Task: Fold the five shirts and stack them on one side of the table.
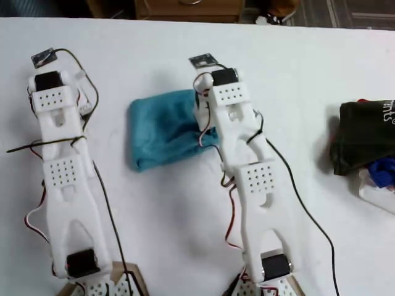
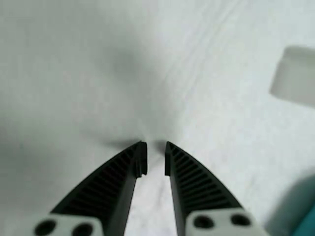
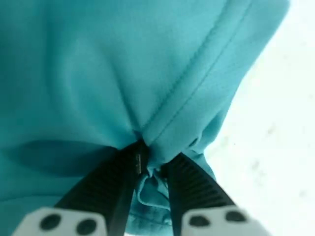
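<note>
A teal shirt [image 1: 163, 126] lies folded into a rough block on the white table [image 1: 308, 61], just left of the middle arm [image 1: 247, 154]. That arm bends down over the shirt's right edge. In the right wrist view my right gripper [image 3: 152, 162] is shut on a bunched fold of the teal shirt [image 3: 123, 73], close to a stitched seam. The left arm [image 1: 62, 166] stands over bare table to the left of the shirt. My left gripper [image 2: 155, 157] points at the table with its jaws almost together and nothing between them. A corner of the teal shirt [image 2: 307, 223] shows beside it.
At the right table edge sits a pile of clothes with a dark shirt [image 1: 364, 135] on top and blue [image 1: 382, 169] and white [image 1: 376, 194] cloth beneath. Wooden furniture [image 1: 185, 7] stands beyond the far edge. Cables hang along both arms.
</note>
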{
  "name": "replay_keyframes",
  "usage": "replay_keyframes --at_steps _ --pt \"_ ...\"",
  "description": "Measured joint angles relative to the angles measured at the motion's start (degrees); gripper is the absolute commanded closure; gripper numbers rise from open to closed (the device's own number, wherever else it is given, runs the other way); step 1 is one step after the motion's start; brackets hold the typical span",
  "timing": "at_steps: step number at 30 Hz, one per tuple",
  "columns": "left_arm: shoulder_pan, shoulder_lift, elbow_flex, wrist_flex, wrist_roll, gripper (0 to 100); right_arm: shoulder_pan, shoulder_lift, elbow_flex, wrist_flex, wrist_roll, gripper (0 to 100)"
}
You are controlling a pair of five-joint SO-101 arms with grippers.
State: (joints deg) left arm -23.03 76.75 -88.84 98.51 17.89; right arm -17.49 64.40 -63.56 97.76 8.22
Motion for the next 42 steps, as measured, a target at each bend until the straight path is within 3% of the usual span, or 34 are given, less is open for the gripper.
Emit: replay_keyframes --at_steps 8,29,36,42 --pt "0.00 0.00 0.00 0.00 0.00 91 3.43 0.70 -10.29 2.37 0.09 97.9" --pt "0.00 0.00 0.00 0.00 0.00 91 2.02 -2.29 -7.56 2.37 3.25 96.6" --pt "0.00 0.00 0.00 0.00 0.00 91 5.27 -2.29 -4.57 2.37 13.19 66.5" --pt "1.93 -2.29 -4.04 2.81 -1.05 91 5.36 -4.75 -4.04 2.37 17.05 66.0"
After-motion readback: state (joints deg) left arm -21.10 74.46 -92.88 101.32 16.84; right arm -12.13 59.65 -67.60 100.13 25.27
